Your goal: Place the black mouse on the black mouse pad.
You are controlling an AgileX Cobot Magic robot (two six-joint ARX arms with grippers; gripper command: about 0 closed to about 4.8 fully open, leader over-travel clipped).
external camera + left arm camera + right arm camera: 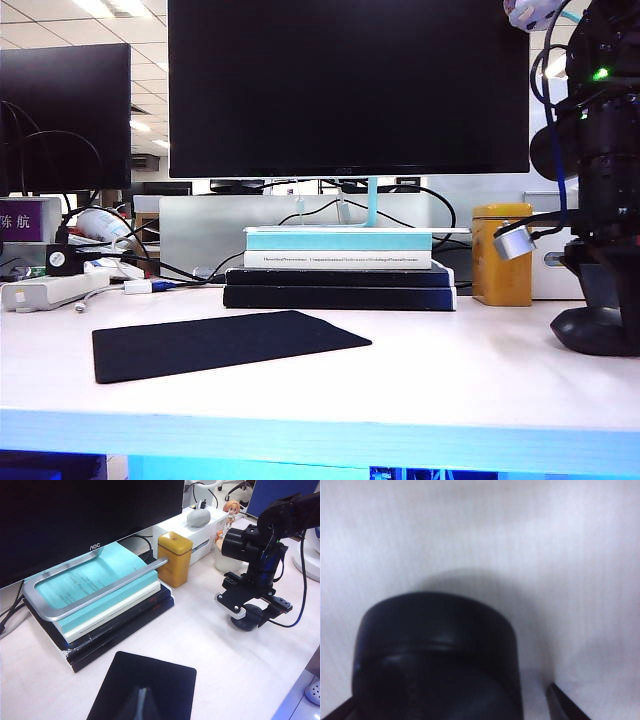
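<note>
The black mouse [437, 655] sits on the white table at the right, far from the black mouse pad [220, 343]. My right gripper [450, 710] is open and lowered around the mouse, one fingertip [564, 705] on each side, and a gap shows beside the mouse. The left wrist view shows that gripper [252, 612] over the mouse [246, 620]. In the exterior view the mouse [597, 333] lies under the right arm [600, 190]. My left gripper [142, 697] hangs shut above the near part of the mouse pad [160, 675], holding nothing.
A monitor on a silver stand [90, 587] rests on a stack of books [340, 270] behind the pad. A yellow tin [502, 255] and a white box [200, 527] stand behind the right arm. Cables and a power strip [45, 292] lie at the back left.
</note>
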